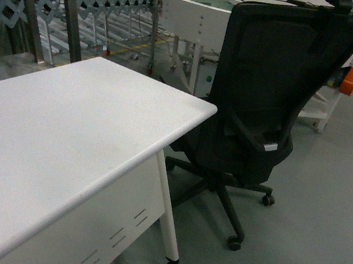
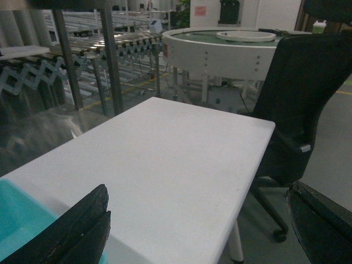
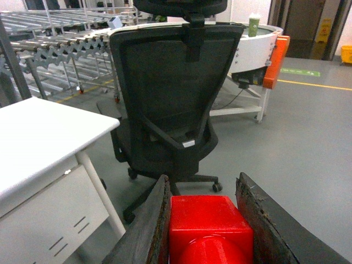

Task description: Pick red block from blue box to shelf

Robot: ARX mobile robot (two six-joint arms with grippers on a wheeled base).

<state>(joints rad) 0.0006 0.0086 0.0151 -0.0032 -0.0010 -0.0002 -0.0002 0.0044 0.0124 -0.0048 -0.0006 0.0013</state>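
The red block [image 3: 209, 228] sits clamped in the right gripper [image 3: 204, 220], its base cut off at 6 o'clock. Left gripper [image 2: 192, 231] spread wide; blue box [image 2: 22, 220] corner cropped at 8 o'clock. Open floor [image 3: 308, 154] beyond the black chair [image 3: 170, 93].

one red block [image 3: 210, 223], one blue box [image 2: 19, 215], one white table [image 1: 63, 135], one black office chair [image 1: 268, 99], one round white conveyor [image 2: 231, 47]

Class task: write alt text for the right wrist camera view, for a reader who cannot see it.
The right gripper holds the red block between its two dark fingers, low in the frame. Behind it, a black office chair stands on a grey floor, beside a white table.
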